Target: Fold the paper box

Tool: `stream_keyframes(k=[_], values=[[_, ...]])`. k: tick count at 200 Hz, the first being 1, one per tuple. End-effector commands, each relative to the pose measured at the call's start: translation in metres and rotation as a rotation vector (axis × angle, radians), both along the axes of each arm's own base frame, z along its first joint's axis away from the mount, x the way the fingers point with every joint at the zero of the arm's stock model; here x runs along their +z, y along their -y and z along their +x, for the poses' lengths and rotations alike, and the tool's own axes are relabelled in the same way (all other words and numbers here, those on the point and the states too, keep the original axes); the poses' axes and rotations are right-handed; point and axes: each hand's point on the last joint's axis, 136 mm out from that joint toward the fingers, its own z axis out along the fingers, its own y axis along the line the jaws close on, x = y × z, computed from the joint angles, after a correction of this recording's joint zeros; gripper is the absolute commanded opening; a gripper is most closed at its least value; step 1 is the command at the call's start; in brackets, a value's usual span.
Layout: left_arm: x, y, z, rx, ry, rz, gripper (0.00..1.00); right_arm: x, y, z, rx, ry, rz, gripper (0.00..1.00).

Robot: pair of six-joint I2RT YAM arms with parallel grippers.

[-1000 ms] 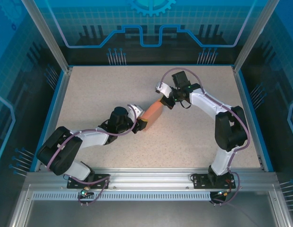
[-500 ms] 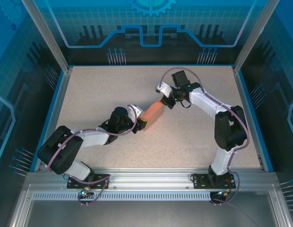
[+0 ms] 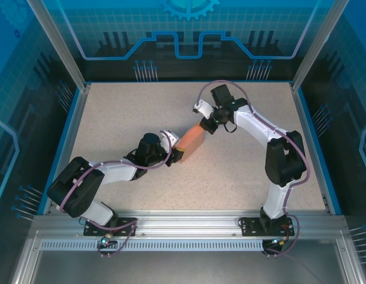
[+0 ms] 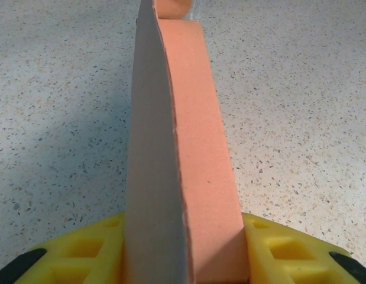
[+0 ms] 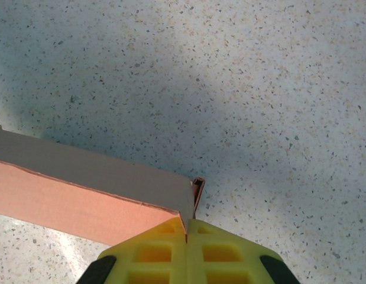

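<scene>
Paper box (image 3: 192,139), gripped both ends, over speckled table (image 3: 123,112).

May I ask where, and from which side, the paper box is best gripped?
I'd take a short end, coming in along its length: the paper box is long and narrow, so jaws close across its broad faces. The left gripper holds one end this way; the right gripper pinches a thin edge at the other.
</scene>
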Motion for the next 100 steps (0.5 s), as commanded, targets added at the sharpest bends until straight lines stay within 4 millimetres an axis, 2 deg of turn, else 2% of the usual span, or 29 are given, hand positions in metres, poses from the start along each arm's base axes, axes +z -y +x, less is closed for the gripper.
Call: stream_keyframes(k=[1, 100], values=[[-0.0067, -0.0003, 0.0009, 0.001, -0.025, 0.026, 0.29, 0.0082, -0.0127, -0.0075, -0.014, -0.055, 0.016, 0.06], [-0.0088, -0.0009, 0.0024, 0.008, -0.026, 0.035, 0.29, 0.0092, -0.0169, -0.0068, -0.104, -0.133, 0.02, 0.06]])
